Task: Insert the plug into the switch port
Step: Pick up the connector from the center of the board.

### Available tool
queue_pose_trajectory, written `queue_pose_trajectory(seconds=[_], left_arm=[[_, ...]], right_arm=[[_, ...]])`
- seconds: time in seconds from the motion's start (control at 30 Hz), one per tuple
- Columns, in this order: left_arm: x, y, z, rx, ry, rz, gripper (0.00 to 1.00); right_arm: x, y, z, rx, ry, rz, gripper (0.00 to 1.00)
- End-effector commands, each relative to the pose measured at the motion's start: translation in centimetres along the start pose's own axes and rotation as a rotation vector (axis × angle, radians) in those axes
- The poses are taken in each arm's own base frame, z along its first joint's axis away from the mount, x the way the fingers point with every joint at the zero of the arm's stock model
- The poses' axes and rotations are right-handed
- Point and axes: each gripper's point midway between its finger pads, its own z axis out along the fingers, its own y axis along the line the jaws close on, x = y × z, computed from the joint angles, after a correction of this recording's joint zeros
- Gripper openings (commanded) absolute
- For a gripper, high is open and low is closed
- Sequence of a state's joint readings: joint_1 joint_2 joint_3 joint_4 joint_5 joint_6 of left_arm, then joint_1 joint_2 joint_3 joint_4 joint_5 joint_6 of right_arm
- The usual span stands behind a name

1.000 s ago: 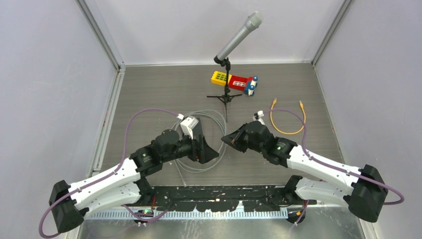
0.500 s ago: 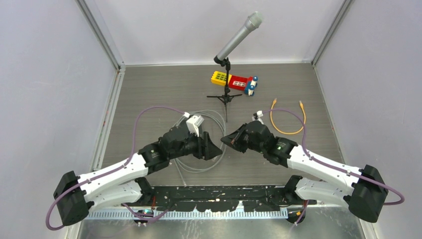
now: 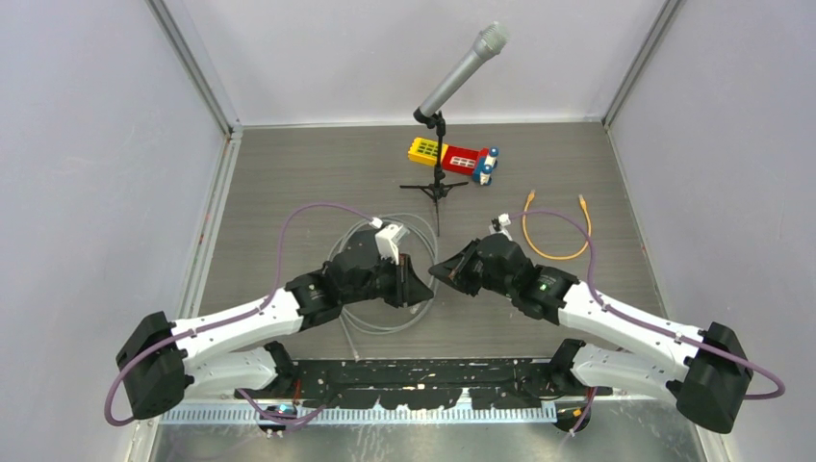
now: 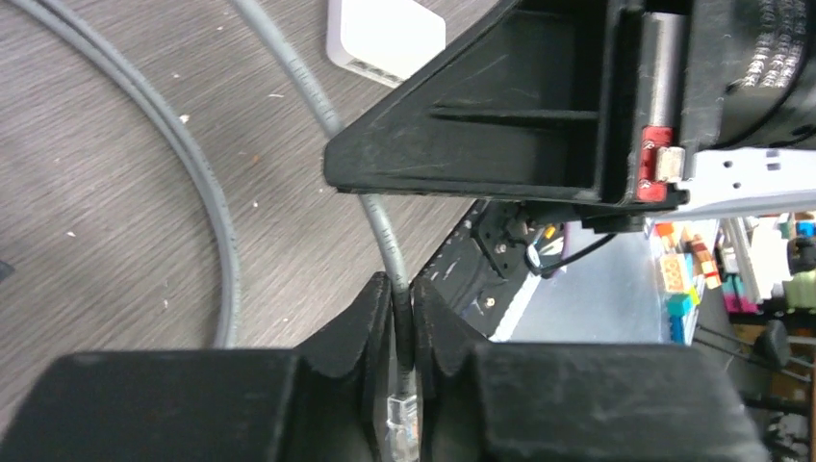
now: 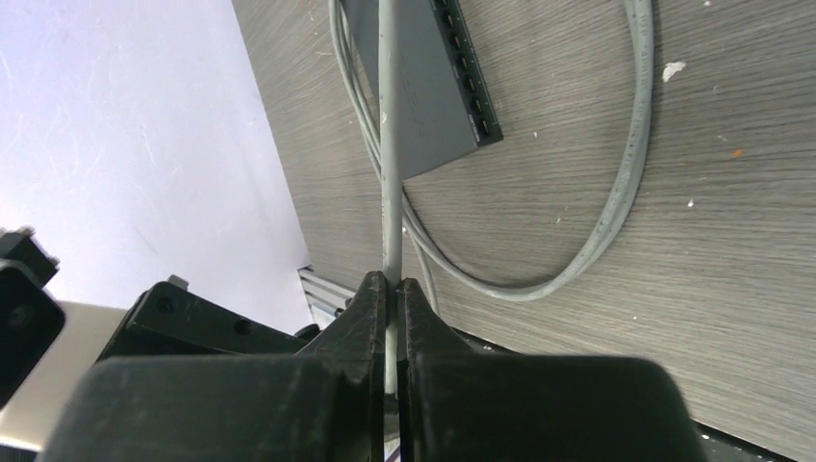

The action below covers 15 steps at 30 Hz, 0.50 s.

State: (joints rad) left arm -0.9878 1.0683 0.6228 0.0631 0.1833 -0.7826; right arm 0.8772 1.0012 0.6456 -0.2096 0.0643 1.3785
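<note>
**Top external view.** Grey wood-grain table (image 3: 289,183) inside pale walls.
- Left gripper (image 3: 412,286) and right gripper (image 3: 445,269): black, tips pointing at each other, close together near the table's middle.
- Grey cable (image 3: 383,329): round-jacketed, lying in loose loops on the table under and around the left arm.
- Silver microphone on a black tripod stand (image 3: 462,69): at the far side.
- Red and yellow toy block assembly (image 3: 452,154): just beside the stand's base.
- Thin orange cable (image 3: 553,231): bent in a U, right of centre, well apart from both grippers.
- The switch cannot be made out from here.

**Left wrist view.**
- Left fingers (image 4: 370,318): closed on the grey cable (image 4: 380,226).
- Clear plastic plug (image 4: 402,416): at the cable's end, sitting in the slot between the fingers, lifted off the table.
- The right gripper's black body fills the upper right, near the cable.

**Right wrist view.**
- Right fingers (image 5: 370,308): closed on a straight run of the grey cable (image 5: 390,173).
- Flat grey network switch (image 5: 414,87): flat on the table beyond the fingertips, with a row of dark ports along its right edge. The held cable crosses in front of it and cable loops lie around it.
</note>
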Motion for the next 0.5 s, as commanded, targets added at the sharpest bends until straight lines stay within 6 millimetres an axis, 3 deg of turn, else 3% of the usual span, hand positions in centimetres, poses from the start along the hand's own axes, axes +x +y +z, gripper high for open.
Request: queue_pose_trajectory(seconds=[0.0, 0.07, 0.17, 0.3, 0.47], left_arm=[[-1.9, -2.7, 0.1, 0.078, -0.040, 0.023, 0.02], [-2.1, -2.7, -0.1, 0.069, -0.040, 0.022, 0.00], [-2.9, -2.7, -0.8, 0.046, -0.070, 0.019, 0.00], [-4.2, -2.3, -2.5, -0.025, -0.132, -0.018, 0.00], [-6.5, -1.6, -4.7, -0.131, -0.234, -0.122, 0.00]], right_arm=[[-0.6, 3.4, -1.0, -0.103, -0.021, -0.016, 0.00], [-0.9, 3.2, -1.2, -0.092, -0.031, -0.044, 0.04], [-1.7, 3.3, -2.3, -0.091, -0.074, -0.155, 0.23], [-4.0, 3.9, -5.4, -0.123, -0.192, -0.362, 0.51], [-5.2, 5.2, -8.2, -0.239, -0.290, -0.611, 0.58]])
